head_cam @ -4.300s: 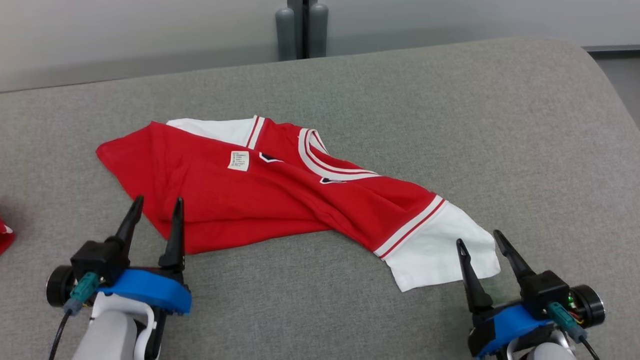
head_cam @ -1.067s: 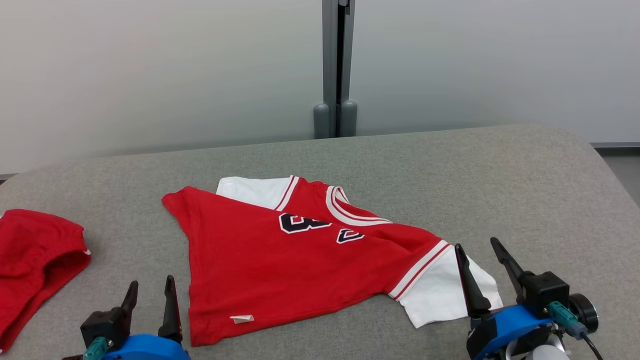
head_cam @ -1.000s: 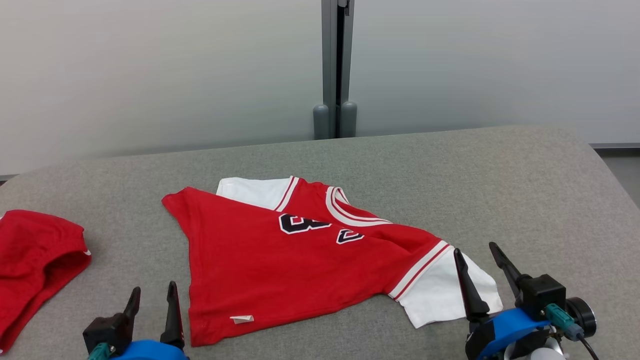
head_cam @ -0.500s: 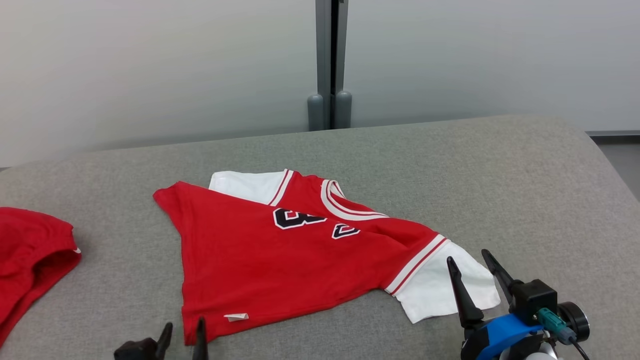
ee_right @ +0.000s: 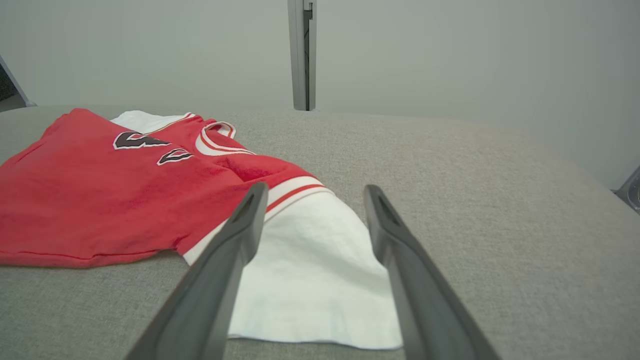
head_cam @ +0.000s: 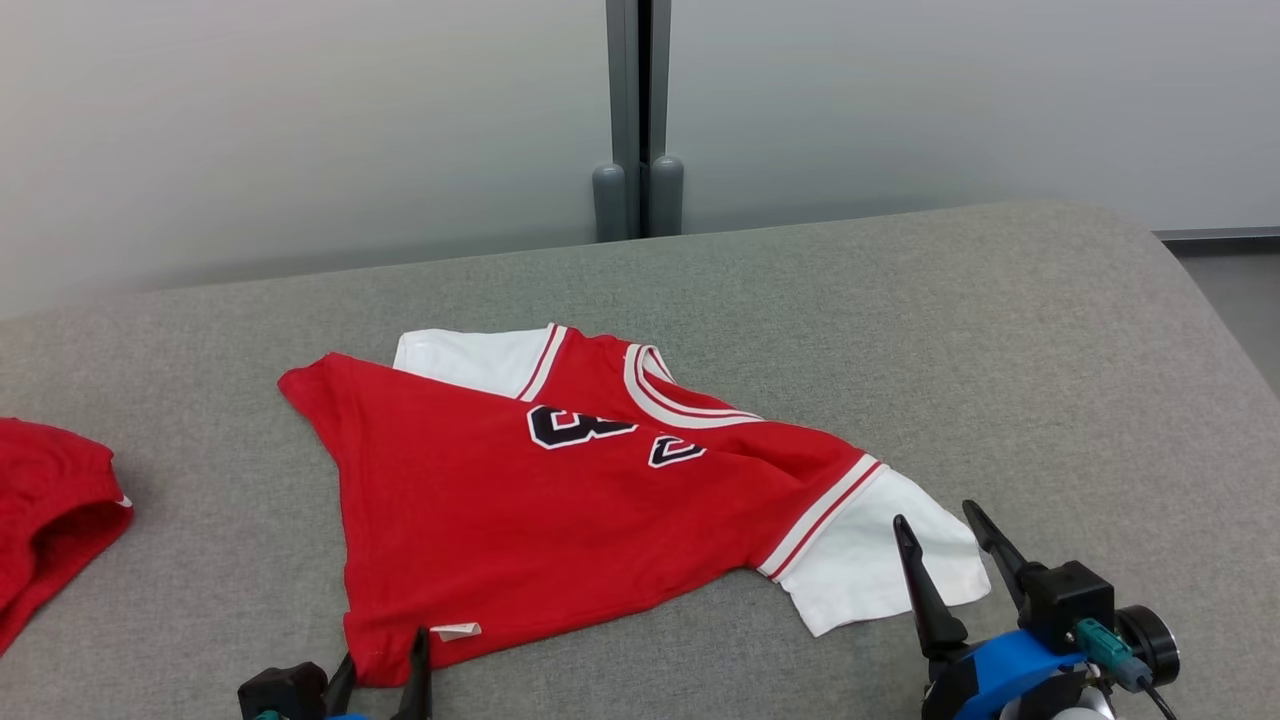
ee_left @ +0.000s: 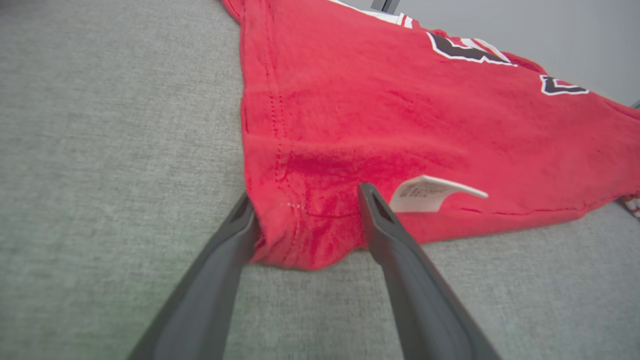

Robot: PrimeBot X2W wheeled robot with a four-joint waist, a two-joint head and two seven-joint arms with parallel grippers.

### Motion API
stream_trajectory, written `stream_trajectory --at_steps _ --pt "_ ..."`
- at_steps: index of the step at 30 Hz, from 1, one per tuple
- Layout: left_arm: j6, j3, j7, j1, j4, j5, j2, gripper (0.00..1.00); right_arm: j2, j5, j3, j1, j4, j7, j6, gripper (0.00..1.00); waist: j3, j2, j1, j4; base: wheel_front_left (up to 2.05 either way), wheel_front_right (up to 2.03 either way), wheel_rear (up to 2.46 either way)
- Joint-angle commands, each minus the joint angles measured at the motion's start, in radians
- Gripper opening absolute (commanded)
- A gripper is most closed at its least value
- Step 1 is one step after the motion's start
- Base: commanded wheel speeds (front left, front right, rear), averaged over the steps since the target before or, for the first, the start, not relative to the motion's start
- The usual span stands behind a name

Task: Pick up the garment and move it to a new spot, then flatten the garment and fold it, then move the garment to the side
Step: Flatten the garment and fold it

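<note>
A red jersey (head_cam: 560, 510) with white sleeves and black numbers lies spread on the grey fabric surface (head_cam: 900, 330), a white label (head_cam: 455, 631) sticking out at its near hem. My left gripper (head_cam: 385, 660) is open, and in the left wrist view its fingers straddle the near left hem corner of the jersey (ee_left: 400, 115), beside the label (ee_left: 425, 192). My right gripper (head_cam: 932, 513) is open just short of the near white sleeve (head_cam: 880, 560). In the right wrist view the sleeve (ee_right: 300, 260) lies between and below the gripper's (ee_right: 316, 188) fingers.
Another red garment (head_cam: 50, 500) lies at the surface's left edge. A grey post (head_cam: 630, 110) stands against the pale wall behind. The surface curves off at the right (head_cam: 1200, 300), with bare fabric beyond and right of the jersey.
The head camera has shifted, sliding the scene left and up. The left gripper has dropped low in the view and closed in on the jersey's near left corner. The right gripper has hardly moved.
</note>
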Motion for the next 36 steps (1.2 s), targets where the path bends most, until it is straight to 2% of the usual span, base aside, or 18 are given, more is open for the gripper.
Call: stream_trajectory --at_steps 1,5,6,7,8,14,26,36 --pt "-0.008 -0.010 -0.003 -0.007 -0.011 -0.008 0.013 1.00 -0.005 -0.006 0.001 0.013 -0.004 0.000 0.000 1.00 0.001 -0.0002 0.0000 0.000 0.00 0.00 0.00" --pt "-0.008 -0.034 -0.003 -0.003 -0.035 -0.031 0.029 1.00 -0.005 -0.005 0.004 0.013 -0.001 0.000 0.000 1.00 0.004 -0.0002 0.0000 0.000 0.00 0.00 0.00" --pt "-0.008 -0.039 -0.003 -0.002 -0.040 -0.034 0.034 0.89 -0.005 -0.004 0.005 0.013 0.000 0.000 0.000 1.00 0.005 -0.0002 0.0000 -0.001 0.00 0.00 0.00" --pt "-0.008 -0.042 -0.003 -0.001 -0.042 -0.040 0.037 0.48 -0.005 -0.004 0.006 0.013 0.001 0.000 0.000 1.00 0.007 -0.0002 0.0000 -0.001 0.00 0.00 0.00" --pt "-0.008 -0.049 -0.003 -0.001 -0.041 -0.040 0.042 0.00 -0.005 -0.002 0.006 0.014 0.004 0.000 0.000 1.00 0.009 -0.0002 0.0000 -0.001 0.00 0.00 0.00" --pt "-0.005 -0.074 -0.003 -0.008 -0.045 -0.062 0.060 0.00 -0.005 0.002 -0.019 0.019 0.025 0.000 0.000 1.00 0.020 -0.0002 0.0000 -0.006 0.00 0.00 0.00" --pt "-0.005 -0.098 -0.002 -0.023 -0.079 -0.082 0.104 0.00 -0.004 -0.001 -0.174 -0.031 0.168 0.000 0.000 1.00 0.071 -0.0002 0.0000 0.016 0.00 0.00 0.00" --pt "-0.003 -0.119 0.000 -0.039 -0.108 -0.101 0.146 0.00 -0.005 0.039 -0.168 -0.120 0.298 0.000 0.000 1.00 0.130 -0.0002 0.0000 0.047 0.00 0.00 0.00"
